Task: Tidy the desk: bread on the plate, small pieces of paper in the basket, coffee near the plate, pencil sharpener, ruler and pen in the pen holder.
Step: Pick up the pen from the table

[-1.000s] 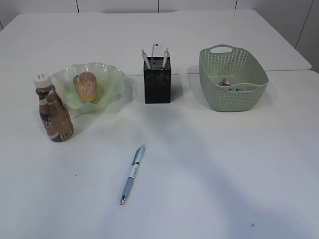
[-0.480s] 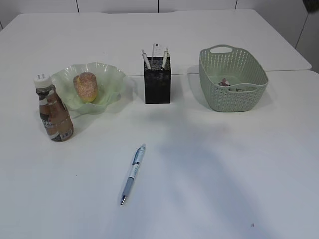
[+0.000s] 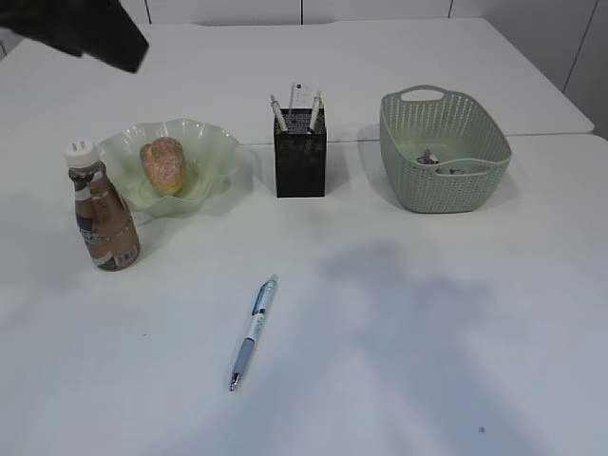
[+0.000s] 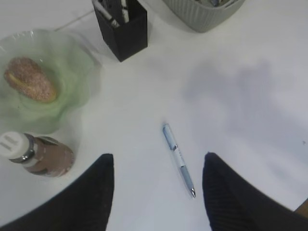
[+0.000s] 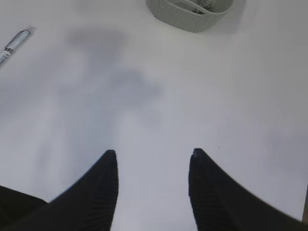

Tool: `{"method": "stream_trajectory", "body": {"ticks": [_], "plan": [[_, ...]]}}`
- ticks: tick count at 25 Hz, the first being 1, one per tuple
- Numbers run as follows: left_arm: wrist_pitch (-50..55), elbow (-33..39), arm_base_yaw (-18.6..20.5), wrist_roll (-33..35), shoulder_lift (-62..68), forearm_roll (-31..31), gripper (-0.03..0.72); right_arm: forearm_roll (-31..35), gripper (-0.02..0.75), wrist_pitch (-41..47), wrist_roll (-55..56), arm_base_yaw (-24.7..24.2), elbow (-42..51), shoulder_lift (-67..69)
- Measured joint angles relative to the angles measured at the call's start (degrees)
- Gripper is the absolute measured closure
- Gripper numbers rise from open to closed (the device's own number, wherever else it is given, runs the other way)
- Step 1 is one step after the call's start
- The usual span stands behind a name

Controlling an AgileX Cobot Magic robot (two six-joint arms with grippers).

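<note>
A blue pen (image 3: 253,332) lies loose on the white table, also in the left wrist view (image 4: 178,159) and at the edge of the right wrist view (image 5: 10,45). The bread (image 3: 163,164) sits on the green plate (image 3: 214,152). The coffee bottle (image 3: 103,209) stands just left of the plate. The black pen holder (image 3: 300,152) holds pens and a ruler. The green basket (image 3: 444,152) holds small paper pieces. My left gripper (image 4: 158,161) is open and empty, high above the table's left side; part of that arm (image 3: 81,28) shows top left. My right gripper (image 5: 153,158) is open and empty over bare table.
The white table's far edge (image 3: 541,133) runs behind the basket, with a second table surface beyond it. The basket's wall shows at the top of the right wrist view (image 5: 185,17).
The left arm has come into the exterior view at the top left. Shadows on the table have shifted. The objects have not moved.
</note>
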Motion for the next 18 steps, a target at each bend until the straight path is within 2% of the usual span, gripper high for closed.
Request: {"method": "stream_trajectory", "body": {"ticks": [6,12,18], "plan": [[2.0,-0.1,-1.0,-7.6,9.2,1.0,0.272,-1.1,0.351,0.0,0.0,0.0,0.3,-1.2],[3.9,-0.1,-1.0,-8.6,18.6,0.3,0.272,-2.8,0.350,-0.1,0.0,0.0,4.2,-1.7],[-0.1,-0.1,-2.0,-8.7,23.7,-1.8,0.272,-3.9,0.350,-0.2,0.0,0.0,11.8,-6.5]]}}
